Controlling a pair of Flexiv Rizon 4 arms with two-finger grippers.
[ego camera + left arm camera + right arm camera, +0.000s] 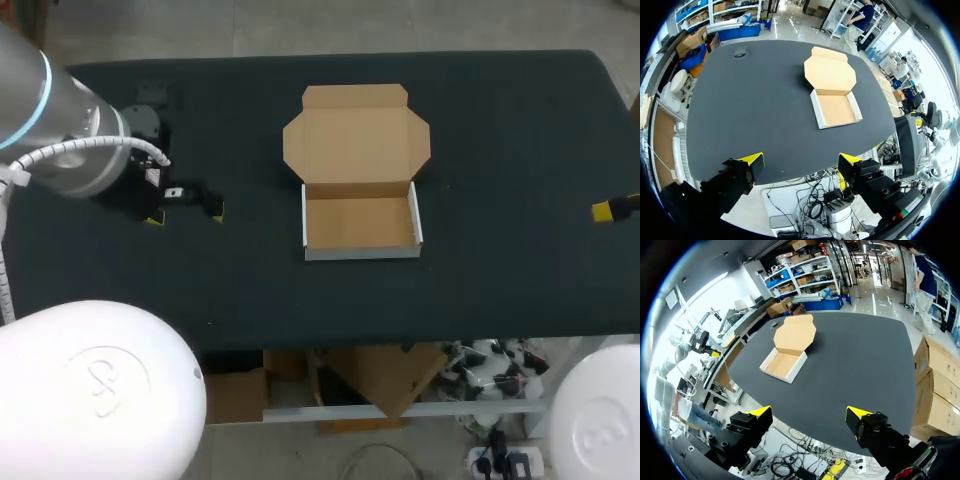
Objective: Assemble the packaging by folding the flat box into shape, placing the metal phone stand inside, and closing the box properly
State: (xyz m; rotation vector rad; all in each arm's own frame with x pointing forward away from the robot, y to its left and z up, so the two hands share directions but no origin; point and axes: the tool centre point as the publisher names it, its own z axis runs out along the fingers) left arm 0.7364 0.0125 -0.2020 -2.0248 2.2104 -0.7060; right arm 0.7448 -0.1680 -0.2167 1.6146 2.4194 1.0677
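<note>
The cardboard box [360, 222] stands folded into an open tray at the table's middle, its lid flap [357, 135] lying flat behind it. The tray is empty; it also shows as the box [836, 109] and the box [783, 364]. A small dark grey object, apparently the phone stand [740, 51], lies near the far left corner, faint as the stand [152, 93]. My left gripper [186, 214] hangs open over the table's left side, well left of the box, and holds nothing [801, 160]. My right gripper [809, 412] is open and empty at the table's right edge [612, 209].
The dark table top [500, 150] carries only the box and the small grey object. Wide bare cloth lies on both sides of the box and in front of it.
</note>
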